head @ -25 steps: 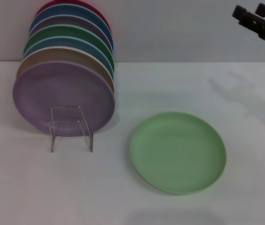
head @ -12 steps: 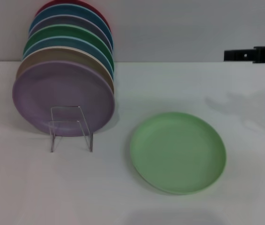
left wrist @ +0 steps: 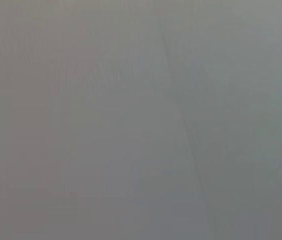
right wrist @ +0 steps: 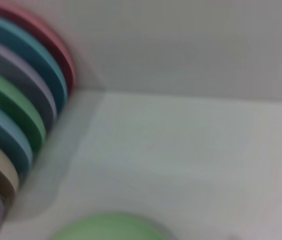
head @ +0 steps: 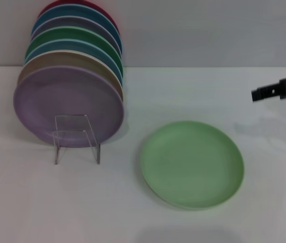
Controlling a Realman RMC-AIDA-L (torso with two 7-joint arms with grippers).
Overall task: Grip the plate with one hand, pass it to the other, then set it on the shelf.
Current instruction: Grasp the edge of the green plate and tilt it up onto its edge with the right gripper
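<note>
The pale mint-green plate lies flat on the white table, right of centre in the head view. Its far edge also shows in the right wrist view. My right gripper reaches in from the right edge as a thin black bar seen side-on. It hangs above the table, beyond and to the right of the plate, apart from it. The clear acrylic and wire rack stands at the left, holding several upright plates. My left gripper is out of view, and the left wrist view shows only plain grey.
A lilac plate stands at the front of the rack's row, with tan, blue, green and red plates behind it; the row also shows in the right wrist view. A grey wall backs the table.
My right gripper has come down from the upper right corner to a lower spot at the right edge and turned downward. The plate and the rack have not moved.
</note>
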